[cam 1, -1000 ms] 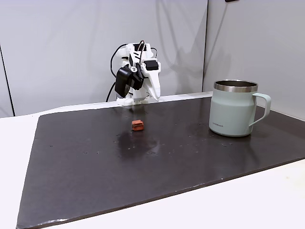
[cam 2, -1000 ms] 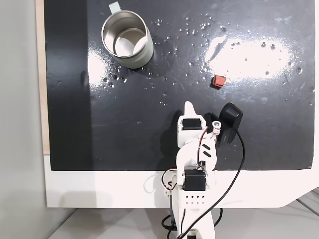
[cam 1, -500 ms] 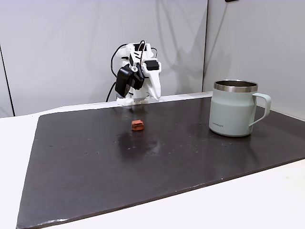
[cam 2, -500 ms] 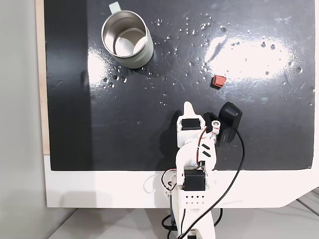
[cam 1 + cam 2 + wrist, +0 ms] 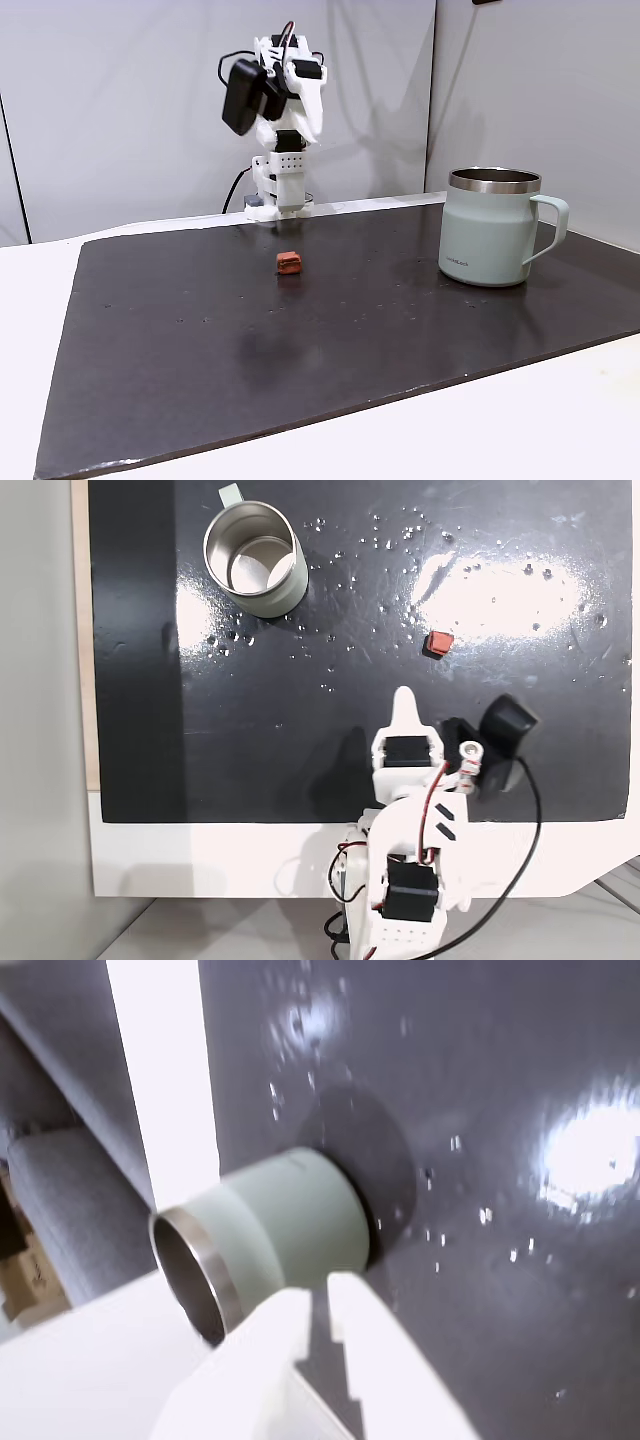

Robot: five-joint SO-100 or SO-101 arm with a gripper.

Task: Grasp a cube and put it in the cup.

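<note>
Where the dark mat [image 5: 300,350] covers the worktop [image 5: 520,430], a tiny reddish-brown cube [image 5: 289,262] sits alone on its surface; in the top-down fixed view the cube [image 5: 438,642] lies right of centre on the mat [image 5: 330,630], beside a bright glare patch.

Cup: large pale sage-green mug [image 5: 492,227], upright, bare steel rim, handle turned to the right in the side fixed view, small dark lettering low on its wall. It stands well apart from the cube, on the mat's right side in that view. From above, the mug [image 5: 288,585] is at upper left with its handle toward the top edge and its steel interior showing. In the wrist view the mug [image 5: 300,1225] appears tilted on its side by the camera angle, mouth toward the lower left.

End effector: white, two-fingered [image 5: 318,1305], entering the wrist view from the bottom edge, the fingers nearly closed with a thin gap between them, nothing gripped. From above the end effector [image 5: 404,702] points toward the mat's far side, between mug and cube and touching neither.

Arm: white printed body [image 5: 285,110] raised high at the mat's back edge, a black camera module [image 5: 240,97] on its side, black and red cables trailing.

Surroundings: pale worktop around the mat, grey wall panels [image 5: 120,100] behind.
</note>
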